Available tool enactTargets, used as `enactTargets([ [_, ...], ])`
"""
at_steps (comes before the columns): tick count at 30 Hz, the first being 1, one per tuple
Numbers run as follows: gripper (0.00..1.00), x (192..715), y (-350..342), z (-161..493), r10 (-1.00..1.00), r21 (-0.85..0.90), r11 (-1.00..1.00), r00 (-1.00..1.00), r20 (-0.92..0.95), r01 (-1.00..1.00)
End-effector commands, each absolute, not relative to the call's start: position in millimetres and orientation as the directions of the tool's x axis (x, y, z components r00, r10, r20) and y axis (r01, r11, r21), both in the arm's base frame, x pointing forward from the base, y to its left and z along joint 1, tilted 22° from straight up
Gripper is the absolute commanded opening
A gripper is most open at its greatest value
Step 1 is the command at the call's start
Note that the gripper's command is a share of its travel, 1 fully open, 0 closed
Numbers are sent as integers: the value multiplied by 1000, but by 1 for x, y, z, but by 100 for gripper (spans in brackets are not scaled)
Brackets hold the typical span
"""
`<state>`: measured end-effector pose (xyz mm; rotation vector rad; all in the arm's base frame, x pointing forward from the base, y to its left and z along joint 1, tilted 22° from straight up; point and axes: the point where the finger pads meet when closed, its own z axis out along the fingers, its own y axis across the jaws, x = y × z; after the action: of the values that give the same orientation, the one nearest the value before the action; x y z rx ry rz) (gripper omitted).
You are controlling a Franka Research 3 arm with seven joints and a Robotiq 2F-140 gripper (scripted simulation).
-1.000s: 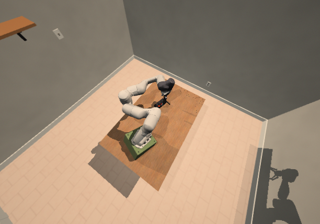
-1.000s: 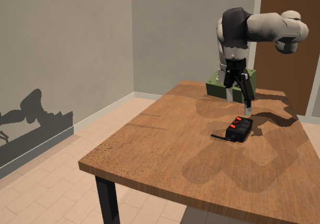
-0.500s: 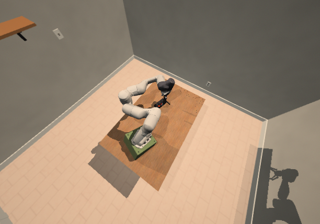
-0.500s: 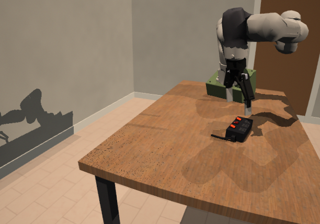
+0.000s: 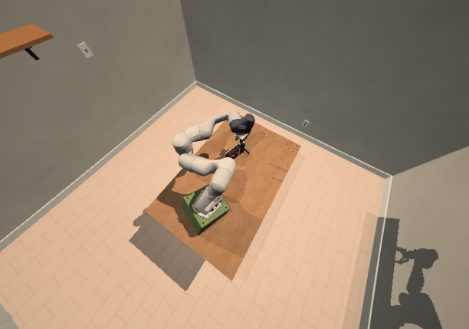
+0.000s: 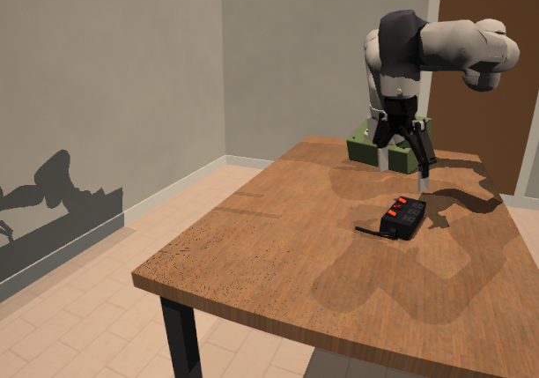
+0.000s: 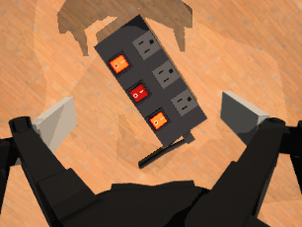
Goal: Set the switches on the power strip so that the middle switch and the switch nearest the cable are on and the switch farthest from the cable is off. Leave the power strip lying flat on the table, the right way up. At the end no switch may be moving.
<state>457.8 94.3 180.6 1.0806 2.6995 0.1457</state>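
A black power strip (image 7: 150, 84) lies flat on the wooden table, right way up, with its cable stub (image 7: 160, 153) at the near end in the wrist view. It has three rocker switches. The switch nearest the cable (image 7: 158, 119) glows bright orange. The middle switch (image 7: 138, 93) is dark red. The switch farthest from the cable (image 7: 119, 63) glows bright orange. My gripper (image 7: 148, 107) is open and empty, hovering above the strip with a finger on either side. The strip also shows in the exterior view (image 6: 402, 218) below the gripper (image 6: 402, 173), and small in the top view (image 5: 234, 152).
The arm's green base (image 6: 387, 146) stands at the table's far end. The table edge (image 6: 308, 325) is at the front. Three outlets (image 7: 168, 75) run along the strip beside the switches.
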Motion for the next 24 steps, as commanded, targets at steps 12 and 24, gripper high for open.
enactTargets([
  [12, 100, 455, 92, 185, 399, 98, 917, -884, -242, 387],
  [24, 100, 453, 92, 190, 162, 23, 987, -948, -273, 161],
])
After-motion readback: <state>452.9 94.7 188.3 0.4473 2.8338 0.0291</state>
